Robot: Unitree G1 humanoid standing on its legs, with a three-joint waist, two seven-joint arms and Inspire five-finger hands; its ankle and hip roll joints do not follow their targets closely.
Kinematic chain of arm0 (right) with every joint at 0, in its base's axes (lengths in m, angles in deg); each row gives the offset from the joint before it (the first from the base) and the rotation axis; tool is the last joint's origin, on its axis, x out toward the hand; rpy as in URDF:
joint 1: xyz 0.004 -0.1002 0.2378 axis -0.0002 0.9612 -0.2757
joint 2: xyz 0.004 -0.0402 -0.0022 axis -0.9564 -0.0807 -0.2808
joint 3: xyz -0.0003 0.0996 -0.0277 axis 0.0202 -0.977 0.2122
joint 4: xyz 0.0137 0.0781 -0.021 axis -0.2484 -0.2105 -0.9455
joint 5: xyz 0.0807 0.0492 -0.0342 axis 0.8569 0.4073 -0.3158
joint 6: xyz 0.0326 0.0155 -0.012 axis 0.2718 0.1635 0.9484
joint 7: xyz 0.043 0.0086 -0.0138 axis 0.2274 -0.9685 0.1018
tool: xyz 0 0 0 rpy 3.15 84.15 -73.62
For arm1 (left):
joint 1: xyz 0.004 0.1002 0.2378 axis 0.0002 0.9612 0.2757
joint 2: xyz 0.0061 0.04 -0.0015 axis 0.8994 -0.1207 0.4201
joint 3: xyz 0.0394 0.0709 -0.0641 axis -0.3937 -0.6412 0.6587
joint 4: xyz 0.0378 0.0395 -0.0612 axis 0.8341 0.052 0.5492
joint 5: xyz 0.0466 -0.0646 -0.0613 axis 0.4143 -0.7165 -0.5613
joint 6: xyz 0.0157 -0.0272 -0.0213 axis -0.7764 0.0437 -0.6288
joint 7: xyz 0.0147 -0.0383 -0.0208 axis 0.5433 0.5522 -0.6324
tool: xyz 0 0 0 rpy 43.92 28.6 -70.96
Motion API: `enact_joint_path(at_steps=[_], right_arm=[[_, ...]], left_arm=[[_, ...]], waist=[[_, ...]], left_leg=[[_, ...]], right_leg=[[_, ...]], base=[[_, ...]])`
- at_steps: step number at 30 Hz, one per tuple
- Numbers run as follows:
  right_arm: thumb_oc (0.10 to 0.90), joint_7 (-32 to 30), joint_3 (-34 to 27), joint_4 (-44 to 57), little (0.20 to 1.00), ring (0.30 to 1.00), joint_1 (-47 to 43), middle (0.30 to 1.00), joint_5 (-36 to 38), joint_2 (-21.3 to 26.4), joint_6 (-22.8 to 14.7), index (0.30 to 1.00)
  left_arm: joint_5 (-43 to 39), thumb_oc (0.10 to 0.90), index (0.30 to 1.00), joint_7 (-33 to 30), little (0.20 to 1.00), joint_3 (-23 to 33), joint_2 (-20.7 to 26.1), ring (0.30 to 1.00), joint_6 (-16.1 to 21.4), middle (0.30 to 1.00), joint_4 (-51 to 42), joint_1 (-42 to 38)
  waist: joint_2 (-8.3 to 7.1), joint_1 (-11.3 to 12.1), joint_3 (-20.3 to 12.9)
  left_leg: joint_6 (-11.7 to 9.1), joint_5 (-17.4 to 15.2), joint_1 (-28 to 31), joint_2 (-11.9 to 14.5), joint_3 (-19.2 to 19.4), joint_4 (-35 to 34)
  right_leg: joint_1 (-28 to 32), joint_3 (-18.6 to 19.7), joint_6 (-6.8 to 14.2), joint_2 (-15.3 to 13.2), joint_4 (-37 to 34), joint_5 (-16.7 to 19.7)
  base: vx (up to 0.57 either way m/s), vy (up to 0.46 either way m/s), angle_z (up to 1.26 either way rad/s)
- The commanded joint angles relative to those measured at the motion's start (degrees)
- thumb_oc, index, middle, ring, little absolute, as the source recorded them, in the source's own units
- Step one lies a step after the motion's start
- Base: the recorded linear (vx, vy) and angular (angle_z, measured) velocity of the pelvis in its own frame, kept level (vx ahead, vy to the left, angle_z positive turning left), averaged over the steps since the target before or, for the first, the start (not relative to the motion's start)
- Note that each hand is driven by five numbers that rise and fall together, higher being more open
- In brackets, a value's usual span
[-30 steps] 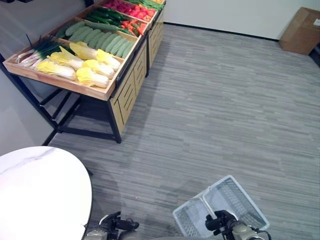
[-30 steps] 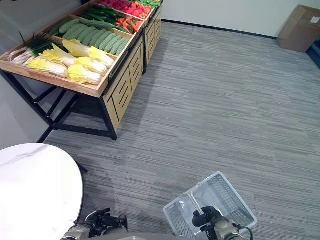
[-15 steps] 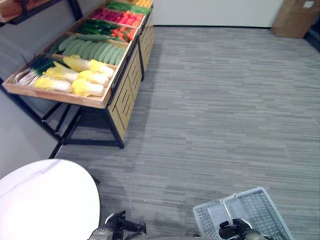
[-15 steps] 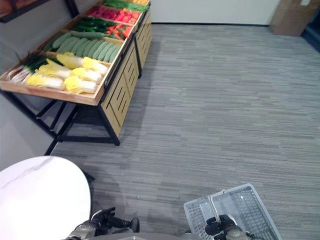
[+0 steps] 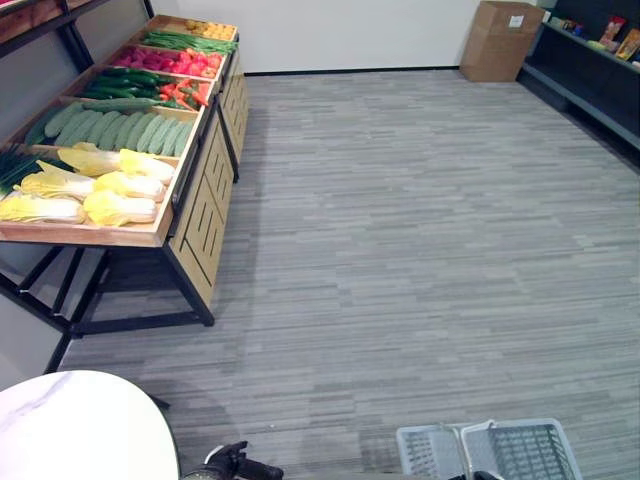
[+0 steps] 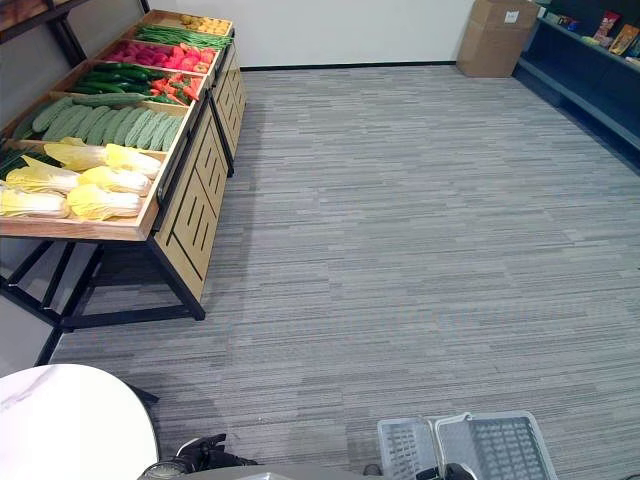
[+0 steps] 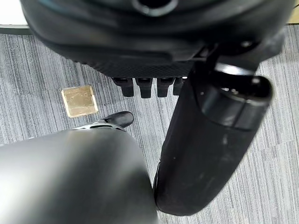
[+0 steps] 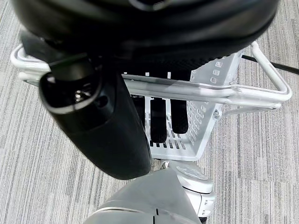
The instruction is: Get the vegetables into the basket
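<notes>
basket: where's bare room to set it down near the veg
Grey floor beside the stand is bare out to the far box. The white table is bare too. The stand's trays are packed with cabbages and cucumbers.

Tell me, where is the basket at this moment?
The white basket hangs low at the robot's right side above the grey floor, its handle held in the right hand, far from the vegetable stand at the left.

Bare carpet (image 5: 420,230) lies open ahead of both hands; the vegetable stand (image 5: 195,215) blocks the far left; a round table (image 5: 80,425) sits just beside the left hand (image 5: 240,467).
</notes>
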Motion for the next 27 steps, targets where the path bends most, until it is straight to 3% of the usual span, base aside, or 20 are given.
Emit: enact_joint_path(at_steps=[1,8,9,10,11,12,15,17,19,20,23,27], right_arm=[[0.400,1.2,1.4,-1.5,0.300,0.300,-4.1,0.300,-1.0,-1.9,-0.1,0.300],[0.400,1.1,-0.2,-1.2,0.300,0.300,-4.9,0.300,-0.2,-0.8,0.1,0.300],[0.400,1.1,-0.6,-0.4,0.300,0.300,-5.3,0.300,0.2,-0.3,0.0,0.300],[0.400,1.1,-0.6,-0.4,0.300,0.300,-5.3,0.300,0.2,-0.3,0.0,0.300],[0.400,1.2,-0.9,0.6,0.300,0.300,-5.3,0.300,0.7,0.2,-0.2,0.300],[0.400,1.2,-0.9,0.6,0.300,0.300,-5.3,0.300,0.7,0.2,-0.2,0.300],[0.400,1.1,-1.1,0.9,0.300,0.300,-5.2,0.300,1.4,0.6,-0.4,0.300],[0.400,1.2,-1.0,0.4,0.300,0.300,-4.6,0.300,0.9,0.3,-0.4,0.300],[0.400,1.5,-0.7,-0.1,0.300,0.300,-4.1,0.300,0.8,0.4,-0.4,0.300],[0.400,1.7,-0.5,-0.2,0.300,0.300,-3.6,0.300,0.7,0.7,-0.4,0.300],[0.400,1.8,0.1,0.5,0.300,0.300,-3.5,0.300,1.2,1.4,-0.7,0.300],[0.400,2.2,1.7,0.9,0.300,0.300,-3.4,0.300,0.5,1.2,-0.9,0.300]], left_arm=[[1.1,0.900,1.000,0.3,1.000,0.8,0.8,1.000,0.6,1.000,2.7,-2.5],[1.2,0.900,1.000,0.3,1.000,1.4,1.8,1.000,0.5,1.000,2.9,-3.0],[1.0,0.900,1.000,0.6,1.000,1.5,2.1,1.000,0.4,1.000,2.3,-3.0],[1.0,0.900,1.000,0.6,1.000,1.5,2.1,1.000,0.4,1.000,2.3,-3.0],[0.4,0.900,1.000,0.9,1.000,1.5,2.4,1.000,0.7,1.000,1.2,-2.7],[0.4,0.900,1.000,0.9,1.000,1.5,2.4,1.000,0.7,1.000,1.2,-2.7],[0.7,0.900,1.000,1.0,1.000,1.2,2.9,1.000,0.7,1.000,1.5,-3.1],[1.5,0.900,1.000,0.9,1.000,1.0,2.6,1.000,0.8,1.000,2.1,-3.3],[2.1,0.900,1.000,0.8,1.000,0.9,2.3,1.000,0.8,1.000,2.7,-3.4],[1.0,0.900,1.000,0.9,1.000,1.5,2.2,1.000,0.5,1.000,2.9,-3.2],[1.0,0.900,1.000,0.8,1.000,0.8,1.5,1.000,0.1,1.000,2.9,-3.4],[0.4,0.900,1.000,0.5,1.000,0.9,1.3,1.000,-0.1,1.000,2.7,-3.5]], waist=[[-1.97,0.7,2.3],[-2.65,1.7,4.0],[-2.35,1.5,5.1],[-2.41,1.6,5.0],[-2.10,0.9,6.4],[-2.09,0.9,6.4],[-2.12,-1.5,7.6],[-1.98,-2.9,7.6],[-1.97,-3.2,6.8],[-1.25,-3.2,5.7],[0.32,-4.0,4.8],[0.66,-3.6,4.8]], left_leg=[[1.9,-3.1,0.5,-3.6,-0.9,0.8],[4.2,-5.8,-2.5,-5.9,-1.2,4.8],[5.2,-6.8,-2.2,-6.3,-1.3,5.4],[5.3,-6.8,-2.4,-6.3,-1.2,5.5],[5.5,-7.6,-0.6,-6.9,-1.6,5.1],[5.5,-7.6,-0.5,-6.9,-1.6,5.1],[4.2,-8.1,3.5,-6.9,-4.7,2.6],[3.7,-9.0,5.4,-6.4,-6.4,2.2],[3.4,-10.2,6.9,-6.1,-7.8,2.5],[2.6,-9.7,7.6,-4.7,-9.8,3.2],[0.2,-6.9,6.8,-1.9,-11.9,4.4],[-1.8,-2.8,5.0,-0.2,-12.6,8.2]], right_leg=[[-1.7,-0.3,2.1,-0.5,2.6,-0.7],[-5.7,0.5,3.8,-3.1,9.3,-1.2],[-9.4,0.9,4.6,-3.4,16.6,0.5],[-9.8,1.1,4.6,-3.5,16.9,0.4],[-14.3,0.2,5.2,-3.7,19.8,4.6],[-14.3,0.2,5.2,-3.7,19.8,4.6],[-19.4,0.9,5.0,-2.1,10.2,7.1],[-20.3,0.8,5.1,-1.3,7.0,8.0],[-18.9,0.9,3.9,-0.7,7.9,7.1],[-18.5,0.3,2.5,0.9,9.6,5.5],[-17.9,-2.9,0.5,2.0,11.3,2.7],[-16.5,-3.5,-1.4,3.9,10.4,1.2]], base=[[0.03,0.079,0.00],[0.03,0.136,-0.04],[0.03,0.156,-0.12],[0.16,0.214,-0.44],[0.14,0.110,-0.46],[0.33,0.117,-0.45],[0.28,-0.022,0.28],[0.41,-0.082,0.95],[0.39,-0.143,1.17],[0.35,-0.218,1.26],[0.28,-0.254,0.76],[0.17,-0.194,0.20]])
